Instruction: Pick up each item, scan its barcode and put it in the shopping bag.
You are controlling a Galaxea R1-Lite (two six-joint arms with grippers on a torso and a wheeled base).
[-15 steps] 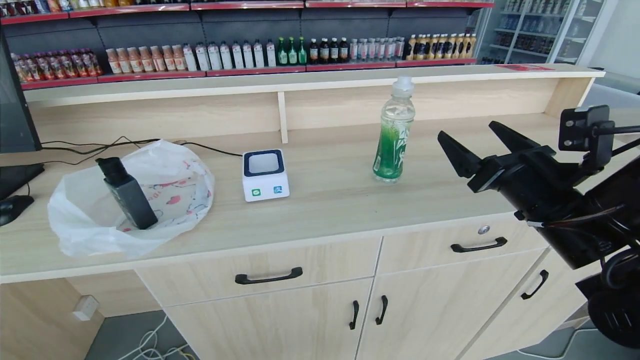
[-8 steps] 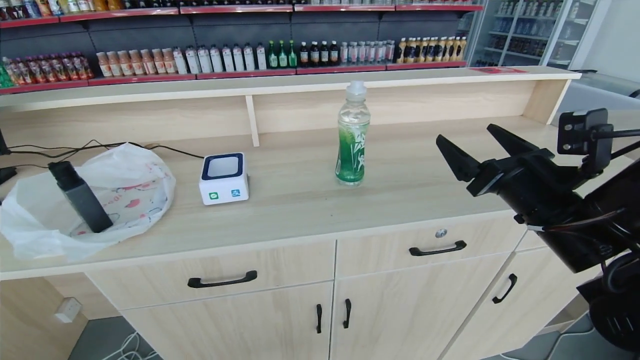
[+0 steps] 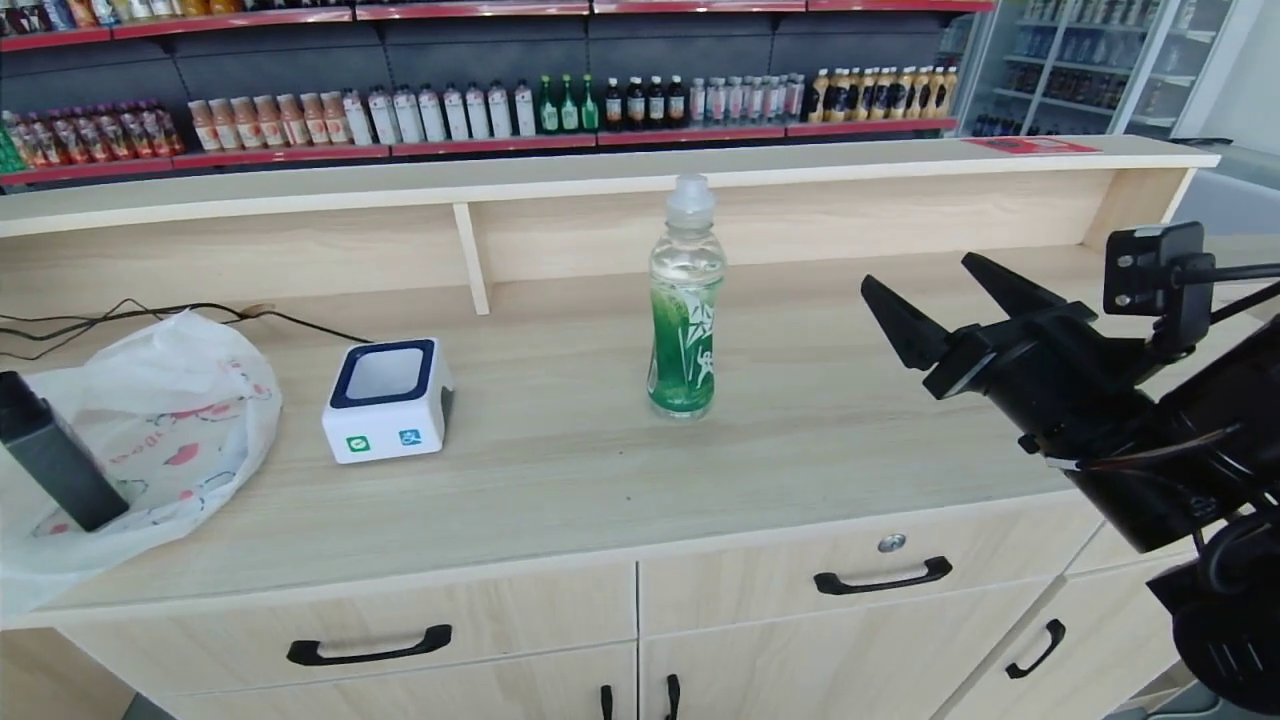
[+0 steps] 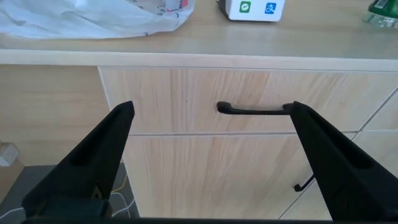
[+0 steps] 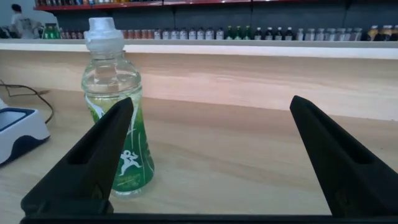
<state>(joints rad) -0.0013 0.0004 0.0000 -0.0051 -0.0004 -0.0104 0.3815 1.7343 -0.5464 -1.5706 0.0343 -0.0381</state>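
Slid leftward and drawn closer as a whole since a second ago, bag, scanner and bottle alike; taken as the head camera shifting, not as any move of the things. Nearest: left claw [image 4: 211,106] low, below the desk edge, facing a drawer front [image 4: 186,93] and its handle [image 4: 252,111]; spread wide, gripping nothing. Next: right claw [image 3: 916,270] over the right part of the desk [image 3: 800,430]; likewise wide open and empty; aimed toward the bottle [image 3: 685,320] yet well apart from it. Farther in: bottle upright mid-desk; scanner [image 3: 385,400] to its left, window up; shopping bag [image 3: 170,400] at the left end, with a dark boxy item [image 3: 50,455] already inside. Judged to be the pick-up of the bottle, not yet begun; calls for bringing the right claw around the bottle's body, closing, then turning the barcode to the scanner. Barcode nowhere made out; bag and dark item cut off at the left edge.
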